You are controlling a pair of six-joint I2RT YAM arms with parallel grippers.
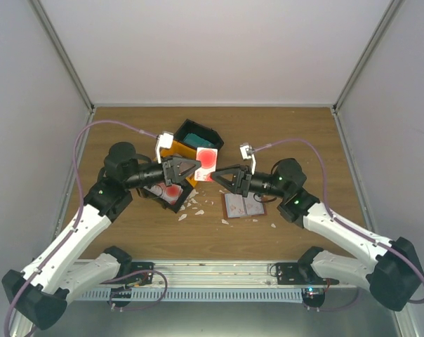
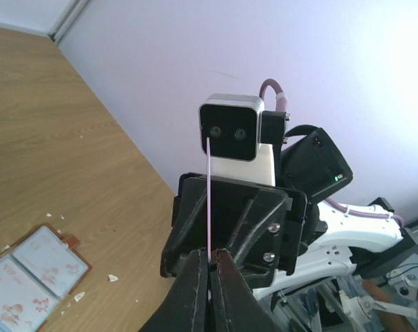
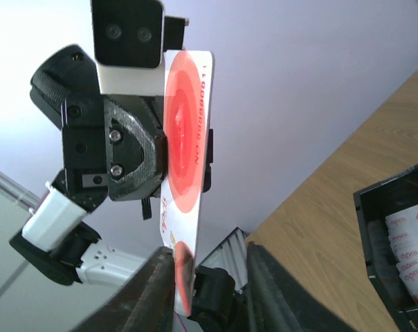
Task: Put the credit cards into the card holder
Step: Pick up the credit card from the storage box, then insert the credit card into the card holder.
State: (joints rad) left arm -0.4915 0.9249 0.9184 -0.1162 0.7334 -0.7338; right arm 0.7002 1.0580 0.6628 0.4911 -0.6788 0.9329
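My left gripper (image 1: 196, 168) is shut on a white card with red circles (image 1: 208, 162) and holds it on edge above the table. In the left wrist view the card (image 2: 208, 194) shows as a thin white line rising from the shut gripper (image 2: 210, 257). My right gripper (image 1: 218, 175) faces it, open. In the right wrist view the card's (image 3: 185, 159) lower end sits between my open right gripper's (image 3: 209, 280) fingers, against the left finger (image 3: 157, 290). The reddish-brown card holder (image 1: 244, 205) lies open on the table under the right arm, with cards in it; it also shows in the left wrist view (image 2: 29, 277).
A black bin (image 1: 200, 133) and an orange bin (image 1: 171, 151) stand behind the grippers. Another black bin (image 1: 165, 194) with red-marked cards sits under the left gripper; it also shows in the right wrist view (image 3: 396, 235). Small white scraps (image 1: 195, 208) lie on the wood.
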